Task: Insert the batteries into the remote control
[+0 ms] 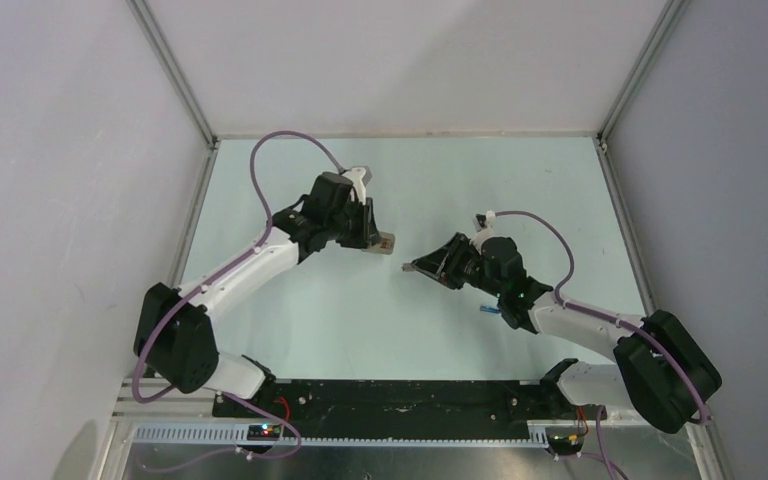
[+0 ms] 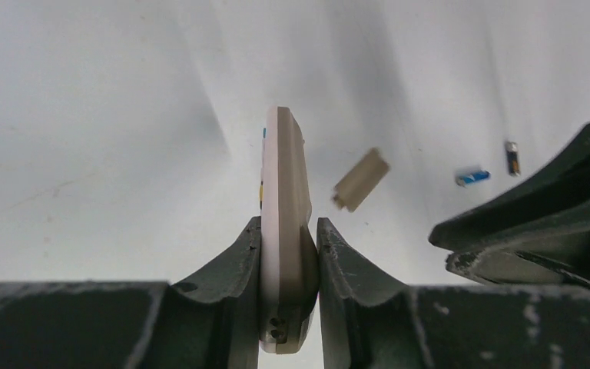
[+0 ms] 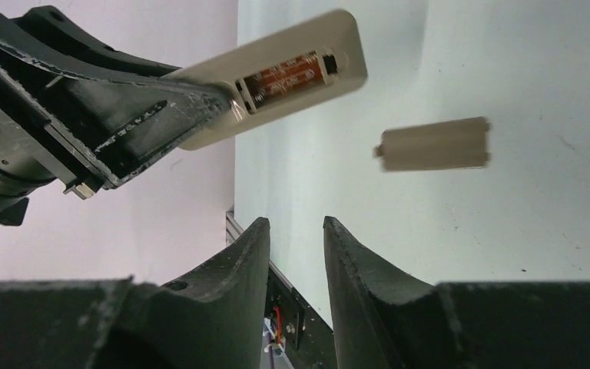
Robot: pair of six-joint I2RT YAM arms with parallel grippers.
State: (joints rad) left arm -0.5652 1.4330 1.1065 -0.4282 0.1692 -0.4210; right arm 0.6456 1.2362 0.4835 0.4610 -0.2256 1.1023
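Our left pincer (image 2: 288, 231) clamps the remote control (image 2: 284, 177) at one end, turning its open battery slot (image 3: 292, 77) toward our empty, parted right pincer (image 3: 296, 231) for loading, while one battery sits in the slot and the others lie on the counter (image 1: 360, 320), not yet picked up.

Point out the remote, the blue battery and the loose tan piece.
remote control (image 2: 288, 184), left wrist view, middle of its tan side.
blue battery (image 2: 472, 177), left wrist view, middle of its body.
loose tan piece (image 3: 434, 144), right wrist view, centre of its face.
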